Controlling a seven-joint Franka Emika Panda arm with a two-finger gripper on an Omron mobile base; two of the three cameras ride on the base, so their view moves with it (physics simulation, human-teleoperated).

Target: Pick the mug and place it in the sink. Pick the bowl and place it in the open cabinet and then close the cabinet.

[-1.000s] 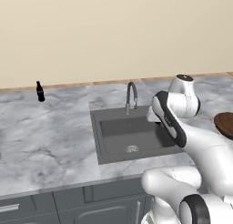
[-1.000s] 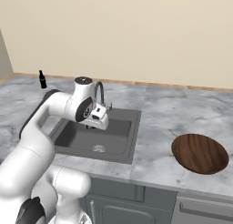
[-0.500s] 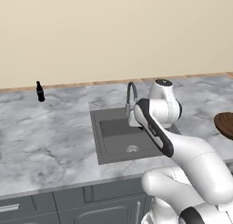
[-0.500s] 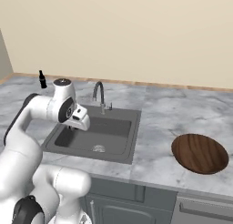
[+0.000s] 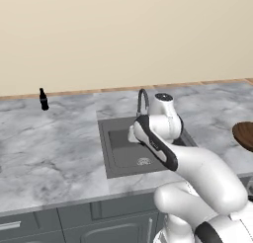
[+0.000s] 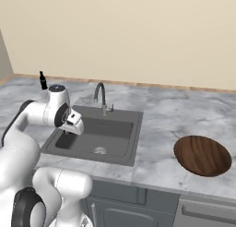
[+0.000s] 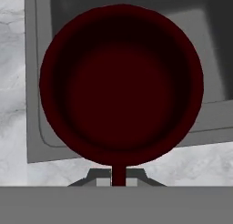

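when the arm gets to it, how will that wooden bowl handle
The wooden bowl looks stiff and probably light. It is wide and shallow, so unlikely to tip or roll. Its thin rim is likely the sole grip, and the smooth marble counter may let it slide.

Both base views look forward and down from behind the arm, one from each side, sharing the sink (image 5: 133,148) (image 6: 99,136) and counter (image 5: 49,153). The hand view looks down, close above the mug (image 7: 120,86) over the basin.
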